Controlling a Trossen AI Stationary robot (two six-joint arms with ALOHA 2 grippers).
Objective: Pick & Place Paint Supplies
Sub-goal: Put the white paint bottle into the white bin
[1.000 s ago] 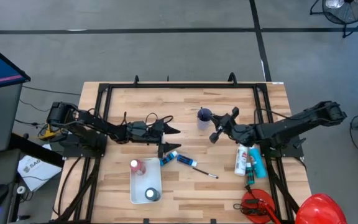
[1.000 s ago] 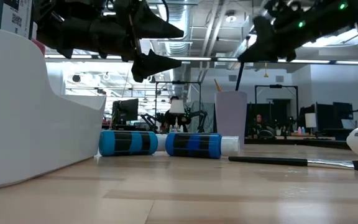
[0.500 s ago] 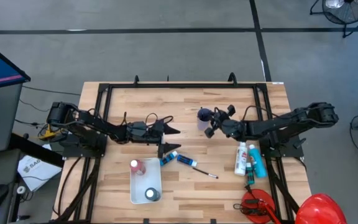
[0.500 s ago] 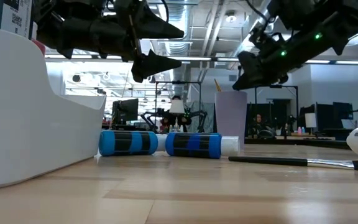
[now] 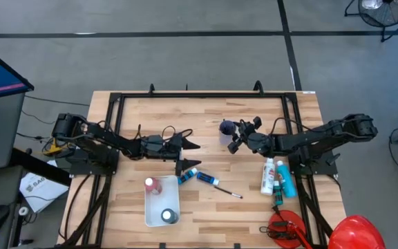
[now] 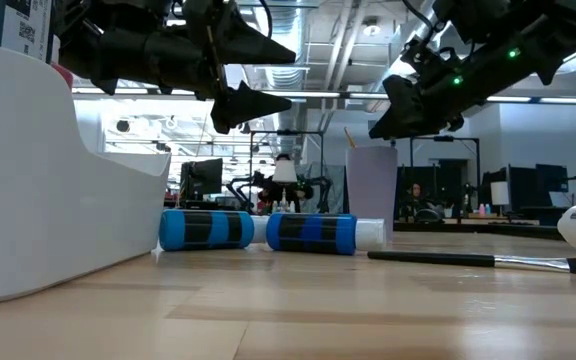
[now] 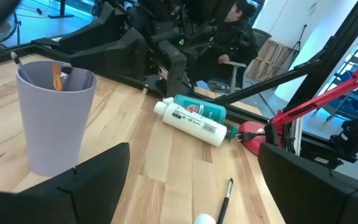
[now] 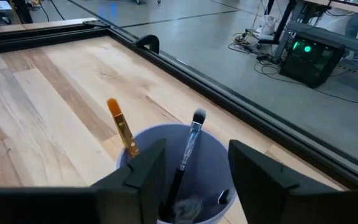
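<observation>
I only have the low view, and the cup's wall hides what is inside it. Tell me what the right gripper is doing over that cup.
Observer: The right gripper hangs over the lilac cup with its fingers apart. A dark-handled brush stands in the cup between them and looks ungripped.
Operator: List whatever else is in the cup.
Observer: One orange-tipped brush, leaning against the rim, and at least one more brush lower in the cup.
Operator: Now report what the white tray holds.
Observer: The tray holds two bottles, a red bottle and a dark bottle with a white cap.
</observation>
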